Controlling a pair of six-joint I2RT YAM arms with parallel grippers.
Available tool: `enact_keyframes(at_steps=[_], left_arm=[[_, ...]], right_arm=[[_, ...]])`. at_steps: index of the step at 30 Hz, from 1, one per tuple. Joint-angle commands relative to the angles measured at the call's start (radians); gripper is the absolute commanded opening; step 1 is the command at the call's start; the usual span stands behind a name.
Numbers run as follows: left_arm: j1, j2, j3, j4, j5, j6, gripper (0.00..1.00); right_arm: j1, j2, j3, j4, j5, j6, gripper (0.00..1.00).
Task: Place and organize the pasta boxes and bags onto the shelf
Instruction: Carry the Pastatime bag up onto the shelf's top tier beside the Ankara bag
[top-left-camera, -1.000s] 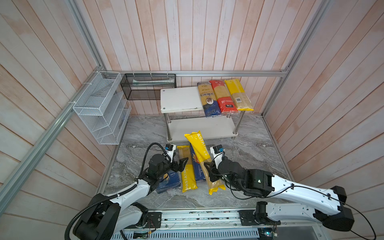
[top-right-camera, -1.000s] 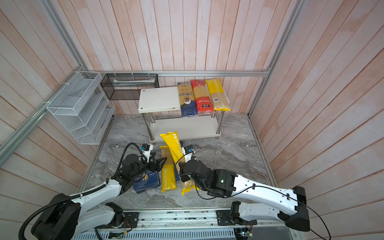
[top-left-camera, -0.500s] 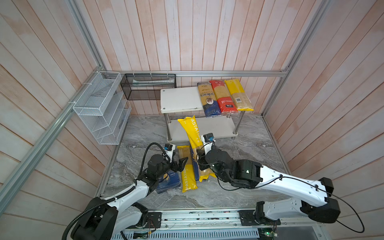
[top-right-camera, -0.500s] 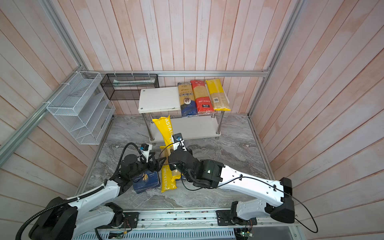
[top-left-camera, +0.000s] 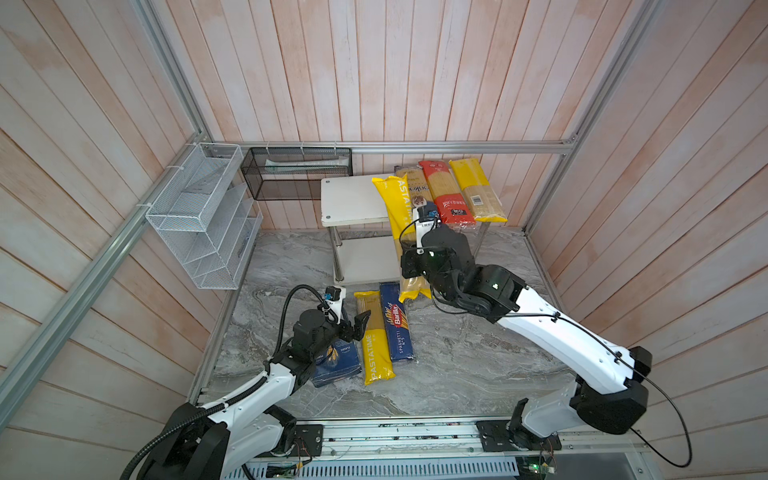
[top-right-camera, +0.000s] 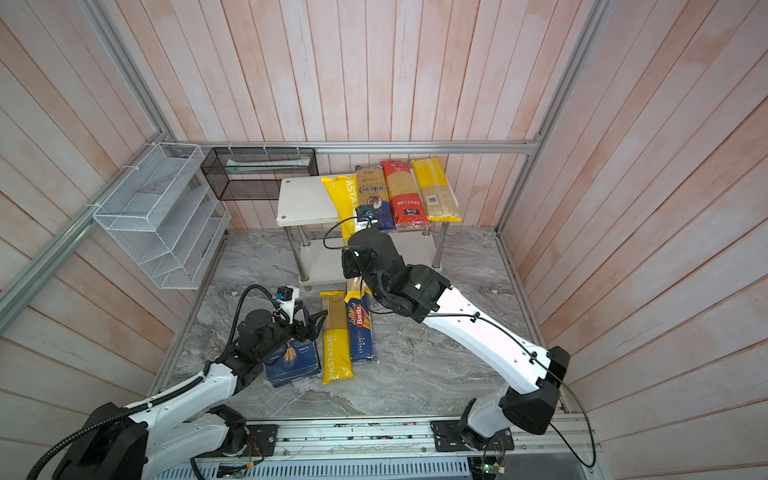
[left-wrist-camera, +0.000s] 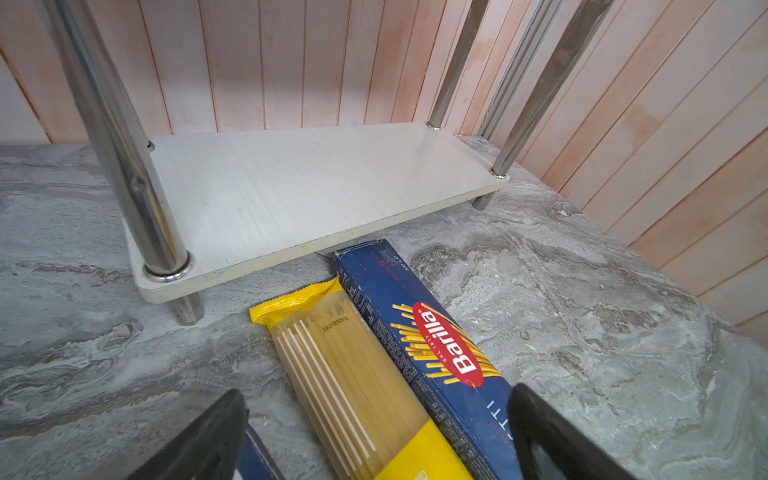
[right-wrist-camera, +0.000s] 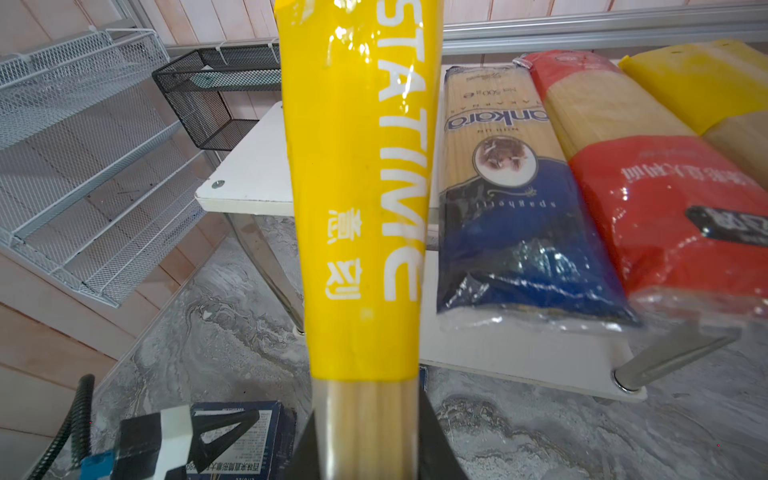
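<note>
At far left the white wire organizer (top-left-camera: 199, 216) hangs on the wall, with the black basket (top-left-camera: 297, 178) beside it on the back rail.

The left gripper (top-right-camera: 312, 322) sits low over the table (top-left-camera: 457, 365), its jaws spread wide and holding nothing. In the left wrist view its dark fingers (left-wrist-camera: 199, 440) frame the packs lying ahead of it. Under that arm lies the wide box (top-right-camera: 293, 361), flat on the table. Just to its right is the floor bag (top-right-camera: 337, 345), yellow and clear, and then the Spaghetti box (top-right-camera: 360, 332). The two lie side by side and touch along their length, with their far ends pointing at the shelf (top-left-camera: 353, 199). The box's end lies just beside the front edge of the lower board (left-wrist-camera: 311, 178).

The right gripper (right-wrist-camera: 370, 444) is clamped tight on the held bag (top-left-camera: 397, 203) — a yellow PASTATIME pack pinched at its clear lower part. The bag tilts steeply, with its yellow end up over the top board's front edge and just left of the packs already there. I cannot tell whether it touches the board.

On the right half of the top board three bags lie flat, side by side and lengthwise — the blue bag (top-right-camera: 374, 199), the red bag (top-right-camera: 405, 199) and the yellow bag (top-right-camera: 436, 191).
</note>
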Motion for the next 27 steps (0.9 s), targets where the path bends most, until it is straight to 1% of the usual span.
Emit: enact_keyframes(at_steps=[1, 5, 7, 10, 12, 15, 17, 19, 23, 27], left_arm=[[-0.004, -0.016, -0.007, -0.006, -0.032, 0.026, 1.00], [-0.004, -0.010, -0.002, -0.011, -0.032, 0.028, 1.00], [-0.006, -0.016, 0.001, -0.016, -0.022, 0.032, 1.00], [-0.005, -0.040, 0.002, -0.040, -0.030, 0.049, 1.00], [-0.006, -0.062, -0.006, -0.045, -0.052, 0.054, 1.00], [-0.005, -0.076, -0.015, -0.040, -0.060, 0.057, 1.00], [-0.005, -0.070, -0.013, -0.041, -0.058, 0.058, 1.00], [-0.006, -0.059, -0.010, -0.038, -0.060, 0.060, 1.00], [-0.006, -0.038, -0.005, -0.038, -0.060, 0.062, 1.00], [-0.006, -0.038, -0.007, -0.035, -0.062, 0.070, 1.00]], right_arm=[[-0.037, 0.043, 0.151, 0.067, -0.050, -0.058, 0.16], [-0.109, 0.158, 0.309, 0.053, -0.144, -0.074, 0.16], [-0.127, 0.233, 0.408, 0.025, -0.153, -0.090, 0.16], [-0.143, 0.365, 0.599, -0.035, -0.146, -0.125, 0.17], [-0.163, 0.456, 0.729, -0.073, -0.164, -0.130, 0.17], [-0.200, 0.551, 0.862, -0.101, -0.207, -0.117, 0.17], [-0.221, 0.579, 0.879, -0.088, -0.233, -0.105, 0.17], [-0.234, 0.587, 0.859, -0.062, -0.242, -0.098, 0.17], [-0.246, 0.589, 0.805, -0.011, -0.228, -0.100, 0.17], [-0.264, 0.607, 0.799, -0.012, -0.236, -0.093, 0.17]])
